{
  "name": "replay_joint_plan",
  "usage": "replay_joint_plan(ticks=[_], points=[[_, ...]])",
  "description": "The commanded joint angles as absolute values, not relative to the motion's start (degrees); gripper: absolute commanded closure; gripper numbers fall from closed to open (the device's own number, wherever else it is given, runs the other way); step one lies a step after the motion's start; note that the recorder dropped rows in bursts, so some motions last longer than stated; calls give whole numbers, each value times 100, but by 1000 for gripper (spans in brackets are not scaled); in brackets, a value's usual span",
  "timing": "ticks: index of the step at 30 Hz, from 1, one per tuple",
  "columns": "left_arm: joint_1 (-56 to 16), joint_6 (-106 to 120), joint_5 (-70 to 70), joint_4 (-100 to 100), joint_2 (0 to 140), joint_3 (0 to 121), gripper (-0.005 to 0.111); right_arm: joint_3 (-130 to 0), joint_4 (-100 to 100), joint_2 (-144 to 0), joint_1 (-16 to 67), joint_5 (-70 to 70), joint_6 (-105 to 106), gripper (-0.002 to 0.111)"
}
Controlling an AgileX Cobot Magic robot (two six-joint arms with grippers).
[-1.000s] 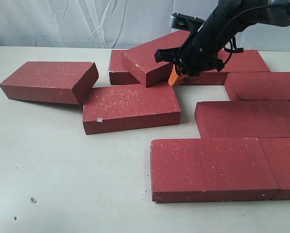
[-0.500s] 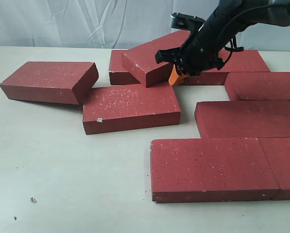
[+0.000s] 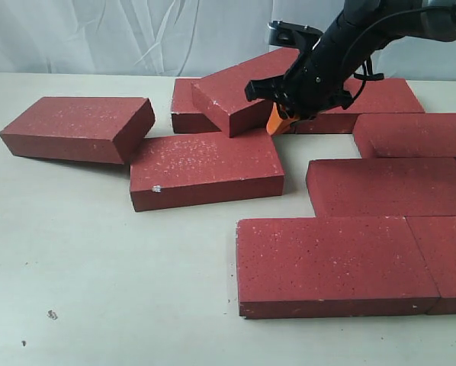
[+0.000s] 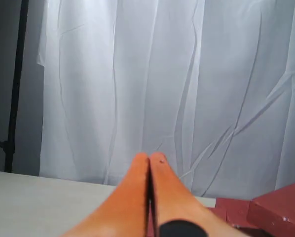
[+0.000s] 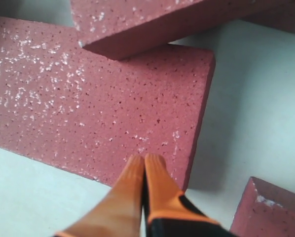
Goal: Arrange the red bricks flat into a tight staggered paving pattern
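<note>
While right pincer [image 5: 144, 162] hovers closed, empty, over red bricks [image 3: 205, 168] | left pincer [image 4: 148, 163] closed, empty

Pale table [image 3: 98, 267], white curtain [image 3: 136, 38] behind, perhaps a dark stand [image 4: 14, 84] beside it

Nothing legible in any view — no words, labels or numbers. The red bricks [image 3: 205, 164] show only white flecks — one tiny pale patch [image 3: 157, 188] cannot be made out.
</note>
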State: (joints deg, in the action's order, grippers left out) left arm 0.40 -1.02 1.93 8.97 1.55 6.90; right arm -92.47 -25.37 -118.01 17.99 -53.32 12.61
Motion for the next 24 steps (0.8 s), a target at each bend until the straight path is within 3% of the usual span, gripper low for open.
replay_joint_plan(ticks=[1, 12, 24], points=[[46, -127, -868, 533, 784, 1553, 107, -9224, -2452, -11752, 1778, -5210, 1332, 109], [46, 80, -2827, 499, 3301, 3412, 107, -9224, -2452, -11752, 1778, -5232, 1330, 109], [46, 877, -3740, 1428, 5988, 4478, 107, -9224, -2452, -11752, 1778, -5206, 1330, 109]])
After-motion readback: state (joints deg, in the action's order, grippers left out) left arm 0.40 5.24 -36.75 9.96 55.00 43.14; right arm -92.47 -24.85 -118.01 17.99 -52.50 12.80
